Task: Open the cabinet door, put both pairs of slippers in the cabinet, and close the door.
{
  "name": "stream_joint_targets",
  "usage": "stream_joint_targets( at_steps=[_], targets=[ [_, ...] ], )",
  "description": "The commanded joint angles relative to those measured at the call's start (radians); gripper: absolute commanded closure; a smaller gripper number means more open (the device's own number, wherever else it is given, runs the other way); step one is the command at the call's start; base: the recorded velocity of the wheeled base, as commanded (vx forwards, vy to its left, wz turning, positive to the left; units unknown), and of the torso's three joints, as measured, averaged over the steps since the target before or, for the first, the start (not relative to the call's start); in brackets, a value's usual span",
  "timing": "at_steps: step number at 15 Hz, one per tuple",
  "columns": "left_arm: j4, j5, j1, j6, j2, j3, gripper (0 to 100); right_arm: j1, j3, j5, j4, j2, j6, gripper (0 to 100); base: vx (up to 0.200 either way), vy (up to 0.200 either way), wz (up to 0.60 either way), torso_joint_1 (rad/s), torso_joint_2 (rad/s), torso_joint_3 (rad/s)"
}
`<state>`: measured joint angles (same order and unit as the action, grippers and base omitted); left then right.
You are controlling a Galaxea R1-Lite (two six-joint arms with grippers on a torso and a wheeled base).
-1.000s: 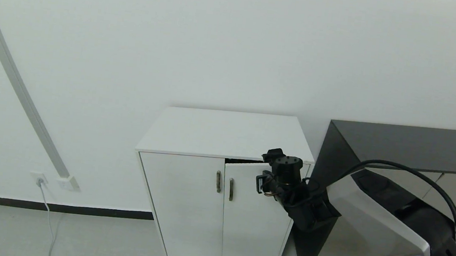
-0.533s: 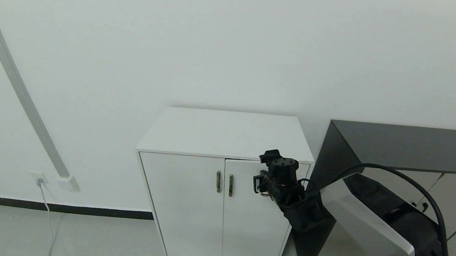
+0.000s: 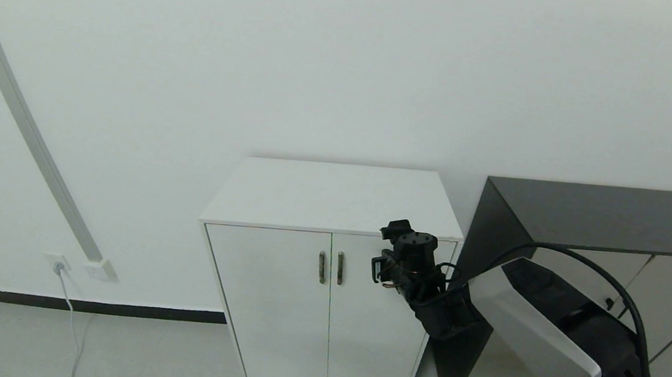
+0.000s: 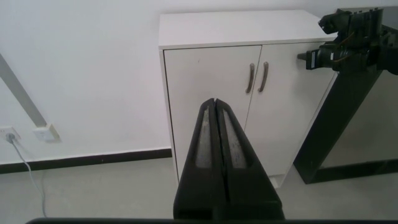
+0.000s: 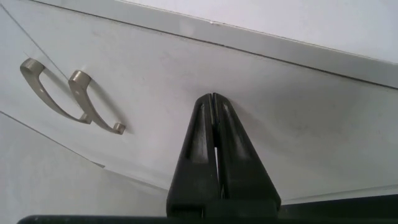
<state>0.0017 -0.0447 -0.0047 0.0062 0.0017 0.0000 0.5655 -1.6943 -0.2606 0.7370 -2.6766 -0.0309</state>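
White laminate forms the cabinet [image 3: 335,198], which is stood on the floor against the wall. Its left door [image 3: 264,306] and right door [image 3: 370,336] are both seen shut flush, with no gap along the cabinet's top edge. The two metal handles [image 3: 331,268] are set side by side at the middle seam.

The right gripper [image 5: 214,99] is placed against the right door, near that door's upper outer corner and well apart from the handles. Its fingers are clenched together with nothing between them. Whether the tips actually touch the panel cannot be told.

The left gripper [image 4: 214,102] is held well back from the cabinet, facing the doors, and is likewise pressed closed and empty.

The interior is hidden by the doors, so it cannot be told whether the slippers lie inside. A clenched gripper set flat to the panel, away from the handles, is judged to suit pushing a door to rather than pulling one open. The closing step is therefore taken as done, or all but done, if the slippers are indeed stowed.

A black cabinet [image 3: 608,211] is stood just beside the white one on its right. A wall socket [image 3: 57,263] with a cable is seen low on the wall, well to the left.
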Motion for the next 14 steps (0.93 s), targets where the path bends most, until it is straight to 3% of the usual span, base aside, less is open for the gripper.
stream_joint_targets(
  at_steps=[1, 4, 7, 14],
  targets=[
    [0.0, 0.0, 0.0, 0.0, 0.0, 0.0, 100, -0.001, -0.004, 0.0, -0.001, -0.005, 0.002, 100, 0.0, 0.0, 0.0, 0.0, 0.0, 0.0],
    [0.0, 0.0, 0.0, 0.0, 0.0, 0.0, 100, 0.001, 0.008, -0.003, 0.005, 0.003, 0.0, 100, 0.0, 0.0, 0.0, 0.0, 0.0, 0.0],
    [0.0, 0.0, 0.0, 0.0, 0.0, 0.0, 100, 0.014, 0.137, -0.025, 0.033, 0.107, 0.0, 100, 0.0, 0.0, 0.0, 0.0, 0.0, 0.0],
    [0.0, 0.0, 0.0, 0.0, 0.0, 0.0, 100, -0.009, 0.668, -0.029, 0.243, 0.508, -0.001, 100, 0.0, 0.0, 0.0, 0.0, 0.0, 0.0]
  ],
)
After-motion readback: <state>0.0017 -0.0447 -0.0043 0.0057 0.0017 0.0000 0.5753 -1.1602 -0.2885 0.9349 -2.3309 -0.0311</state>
